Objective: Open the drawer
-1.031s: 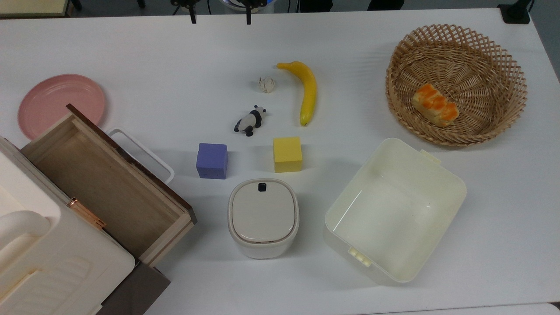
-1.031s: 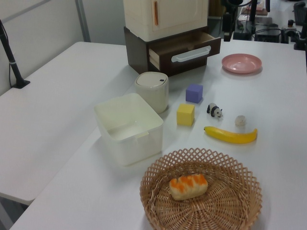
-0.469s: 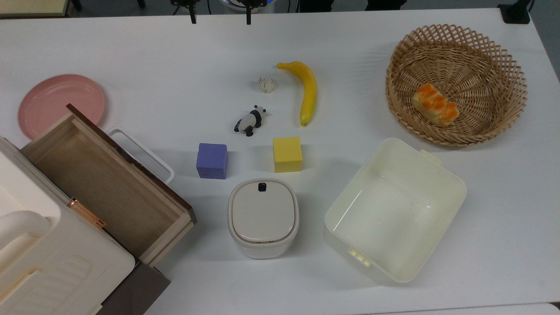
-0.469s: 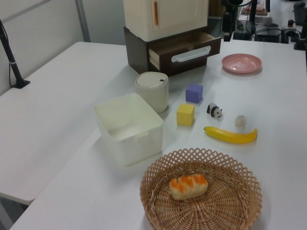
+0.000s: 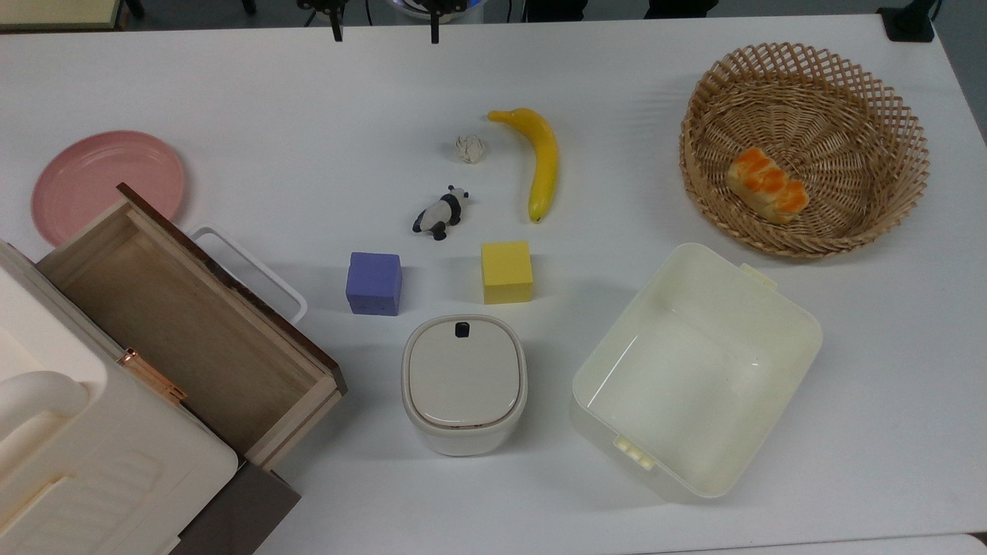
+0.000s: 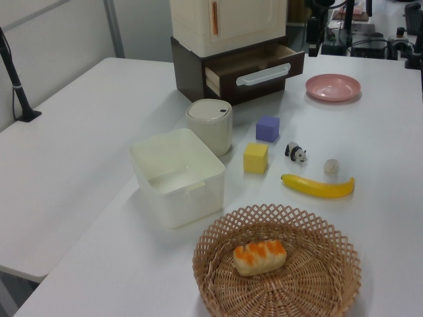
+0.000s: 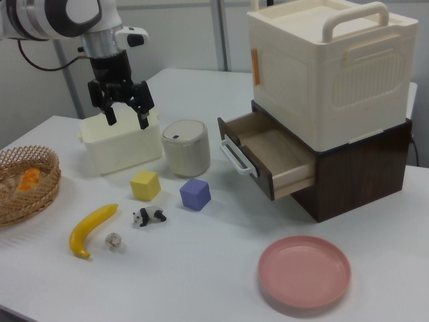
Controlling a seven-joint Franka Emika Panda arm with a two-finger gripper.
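One bread loaf [image 5: 767, 185] sits in your basket [image 5: 887, 108]; the tub [image 5: 779, 308] and pulled-out drawer [image 5: 185, 324] look empty. Your gripper [image 7: 125, 115] hangs spread open above the table [image 5: 308, 100].

The drawer [image 5: 177, 324] is pale raw wood inside with a dark glossy front. Smooth cream plastic tub [image 5: 694, 370], woven wicker basket [image 5: 802, 146], matt white bench [image 5: 308, 92].

Banana [image 5: 541, 160], panda figure [image 5: 441, 213], purple cube [image 5: 374, 283], yellow cube [image 5: 506, 271], bread [image 5: 766, 185] in wicker basket [image 5: 887, 116]
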